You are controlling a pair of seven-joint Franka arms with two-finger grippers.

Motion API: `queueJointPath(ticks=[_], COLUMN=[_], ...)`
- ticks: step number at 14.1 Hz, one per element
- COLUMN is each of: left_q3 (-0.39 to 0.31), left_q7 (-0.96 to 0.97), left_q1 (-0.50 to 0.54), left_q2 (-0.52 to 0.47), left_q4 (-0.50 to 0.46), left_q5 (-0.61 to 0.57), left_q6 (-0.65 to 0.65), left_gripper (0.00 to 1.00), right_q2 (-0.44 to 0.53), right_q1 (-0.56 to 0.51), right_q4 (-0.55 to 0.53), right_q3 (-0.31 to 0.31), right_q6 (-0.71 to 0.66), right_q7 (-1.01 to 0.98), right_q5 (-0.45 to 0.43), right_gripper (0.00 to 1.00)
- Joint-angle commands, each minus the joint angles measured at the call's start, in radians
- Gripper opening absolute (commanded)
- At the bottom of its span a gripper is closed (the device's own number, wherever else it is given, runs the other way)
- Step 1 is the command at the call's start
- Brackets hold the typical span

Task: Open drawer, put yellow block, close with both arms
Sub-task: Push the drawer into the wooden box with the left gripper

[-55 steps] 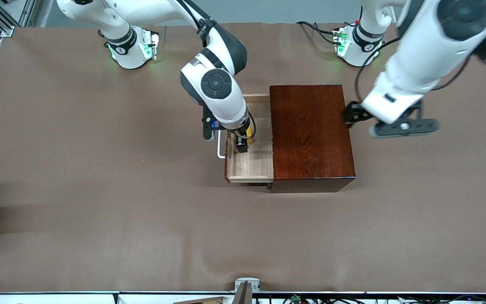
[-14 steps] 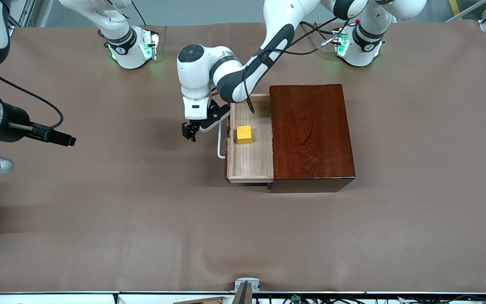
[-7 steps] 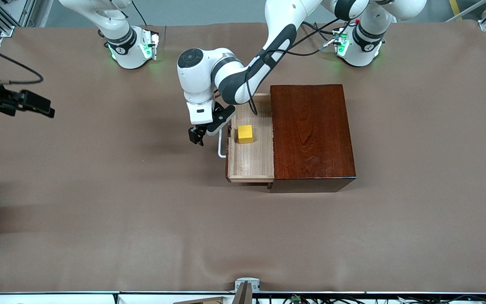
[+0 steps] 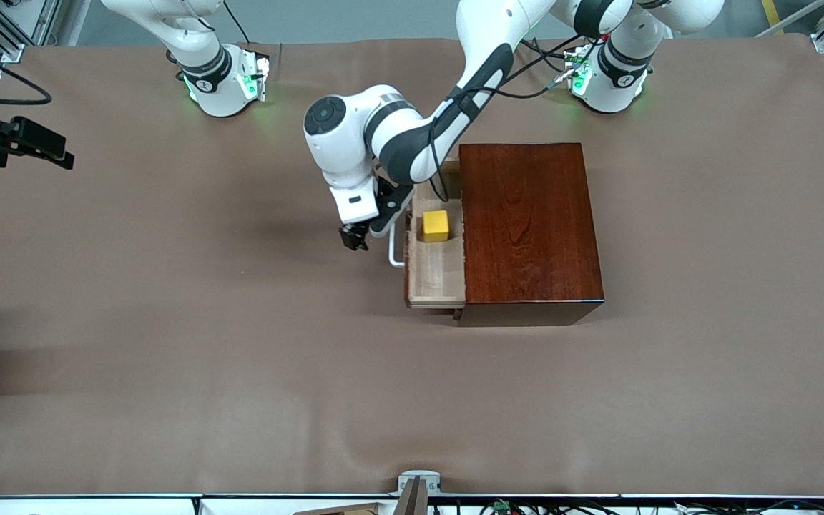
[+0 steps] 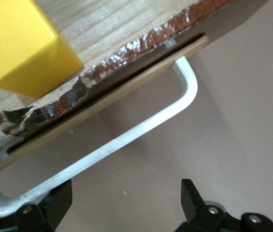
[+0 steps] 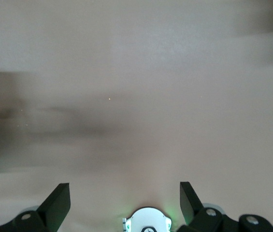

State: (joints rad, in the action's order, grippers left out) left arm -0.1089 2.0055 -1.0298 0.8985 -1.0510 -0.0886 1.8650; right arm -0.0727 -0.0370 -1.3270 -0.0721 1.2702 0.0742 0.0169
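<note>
While your left claw [image 4: 355, 239] sits low just in front of the drawer [image 4: 435, 275], its fingers [image 5: 194, 200] stand apart with nothing between them, and one of them seems to press against the white handle [image 4: 395, 249], though from the front view you cannot be sure they touch. In the left wrist view the handle's bar [image 5: 126, 137] slants from the left finger up to the upper right, well away from the right finger tip. The drawer is pulled partway out of the dark wooden box [image 4: 530, 225], toward the right arm's end of the table [image 4: 169, 357]. The yellow block [image 4: 436, 226] lies inside the drawer on its pale floor, close to the box's opening. Your right claw [image 4: 29, 143] is up in the air over the table's edge at the right arm's end, fingers [image 6: 59, 203] spread wide and empty; that arm waits.
</note>
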Motion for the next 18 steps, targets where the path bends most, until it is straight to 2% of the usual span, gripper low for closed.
queueJointPath(ticks=[1, 4, 7, 13, 18], left_q3=[-0.011, -0.026, -0.032, -0.047, -0.054], left_q7=[-0.011, -0.010, 0.016, 0.050, 0.039], left_q1=[0.010, 0.011, 0.010, 0.039, 0.050], left_q2=[-0.036, -0.049, -0.049, -0.059, -0.070], left_q4=[-0.032, -0.032, -0.035, -0.038, -0.032], left_q5=[-0.008, -0.008, -0.011, -0.013, -0.013], left_q6=[-0.157, -0.239, -0.302, -0.328, -0.360], left_gripper=[1.00, 1.00, 1.00, 1.00, 1.00], right_q2=[0.102, 0.100, 0.100, 0.105, 0.093], right_q1=[-0.015, -0.053, -0.058, -0.063, -0.055], right_q4=[-0.164, -0.182, -0.181, -0.182, -0.133], right_q3=[-0.011, -0.009, -0.011, -0.012, -0.017], right_q6=[0.092, 0.115, 0.106, 0.080, 0.083], right_q7=[-0.051, -0.174, -0.180, -0.183, -0.168], right_q5=[-0.005, -0.006, -0.009, -0.009, -0.006], right_gripper=[1.00, 1.00, 1.00, 1.00, 1.00])
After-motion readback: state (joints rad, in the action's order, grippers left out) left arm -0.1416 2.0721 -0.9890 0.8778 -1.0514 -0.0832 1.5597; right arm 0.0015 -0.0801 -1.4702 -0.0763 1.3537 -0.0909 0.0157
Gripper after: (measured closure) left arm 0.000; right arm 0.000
